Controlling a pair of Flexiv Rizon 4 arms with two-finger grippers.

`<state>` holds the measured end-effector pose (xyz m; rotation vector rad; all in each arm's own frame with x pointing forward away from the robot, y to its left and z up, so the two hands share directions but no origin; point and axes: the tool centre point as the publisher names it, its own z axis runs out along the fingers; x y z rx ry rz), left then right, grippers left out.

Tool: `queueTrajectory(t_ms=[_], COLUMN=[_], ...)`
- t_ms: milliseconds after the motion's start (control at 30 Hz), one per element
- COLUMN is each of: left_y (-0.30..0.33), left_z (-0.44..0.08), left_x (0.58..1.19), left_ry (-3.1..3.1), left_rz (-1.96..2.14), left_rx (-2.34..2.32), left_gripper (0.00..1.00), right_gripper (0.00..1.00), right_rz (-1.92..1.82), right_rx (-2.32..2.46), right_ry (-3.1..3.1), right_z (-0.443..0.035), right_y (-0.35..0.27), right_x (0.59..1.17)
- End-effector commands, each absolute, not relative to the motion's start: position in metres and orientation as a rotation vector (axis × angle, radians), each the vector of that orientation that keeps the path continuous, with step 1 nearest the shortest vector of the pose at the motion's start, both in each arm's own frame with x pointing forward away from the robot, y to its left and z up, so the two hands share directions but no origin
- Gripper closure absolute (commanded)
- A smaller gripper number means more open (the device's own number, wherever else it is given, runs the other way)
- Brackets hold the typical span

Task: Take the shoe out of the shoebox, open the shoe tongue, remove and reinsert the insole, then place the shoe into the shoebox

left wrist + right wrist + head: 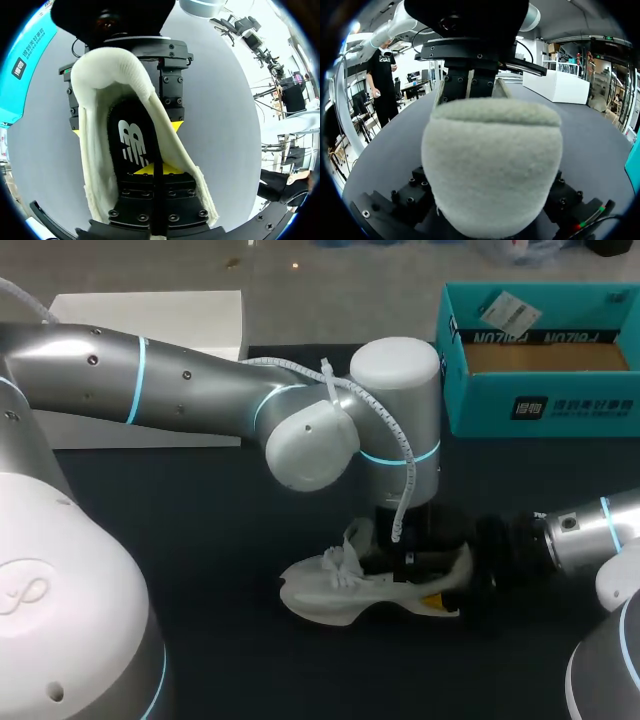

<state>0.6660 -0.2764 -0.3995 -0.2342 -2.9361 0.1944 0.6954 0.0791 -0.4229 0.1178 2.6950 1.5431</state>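
With the shoe (340,590) mid-table (200,540), its heel clamped by the right fingers (436,601), the left fingers (145,170), nearly shut inside the shoe, should press the insole (131,145) down toward the heel.

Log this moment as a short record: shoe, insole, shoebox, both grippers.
shoe: upright on the table, toe toward my left side
insole: black, inside the shoe
shoebox: open, behind the shoe, no shoe inside
left gripper: down in the shoe's opening, at the insole
right gripper: shut on the shoe's heel
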Motion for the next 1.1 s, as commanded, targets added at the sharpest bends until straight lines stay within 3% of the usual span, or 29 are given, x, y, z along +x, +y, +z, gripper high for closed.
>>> queueTrajectory(t_ms=[33, 100, 300, 567, 767, 867, 900, 1100], left_y=[-0.282, -0.282, -0.283, -0.283, -0.282, -0.281, -0.28, -0.278], left_z=[-0.406, -0.406, -0.41, -0.436, -0.451, -0.457, -0.458, -0.456], left_x=[0.664, 0.663, 0.66, 0.665, 0.67, 0.673, 0.673, 0.672], left_ry=[-2.931, -2.926, -2.925, -2.983, -3.021, -3.05, -3.071, -3.198], left_rz=[0.189, 0.196, 0.207, 0.133, 0.095, 0.065, 0.057, 0.092], left_rx=[-0.24, -0.236, -0.235, -0.234, -0.228, -0.194, -0.177, -0.057], left_gripper=[0.79, 0.7, 0.65, 0.8, 0.78, 0.88, 0.98, 1.0], right_gripper=[1.0, 1.0, 1.0, 1.0, 1.0, 1.0, 1.0, 1.0], right_rz=[1.539, 1.539, 1.539, 1.539, 1.539, 1.539, 1.539, 1.539], right_rx=[0.122, 0.122, 0.122, 0.122, 0.122, 0.122, 0.122, 0.122], right_ry=[2.695, 2.695, 2.695, 2.695, 2.695, 2.695, 2.695, 2.695], right_z=[-0.432, -0.432, -0.432, -0.432, -0.432, -0.432, -0.432, -0.432], right_y=[0.081, 0.081, 0.081, 0.081, 0.081, 0.081, 0.081, 0.081], right_x=[0.697, 0.697, 0.697, 0.697, 0.697, 0.697, 0.697, 0.697])
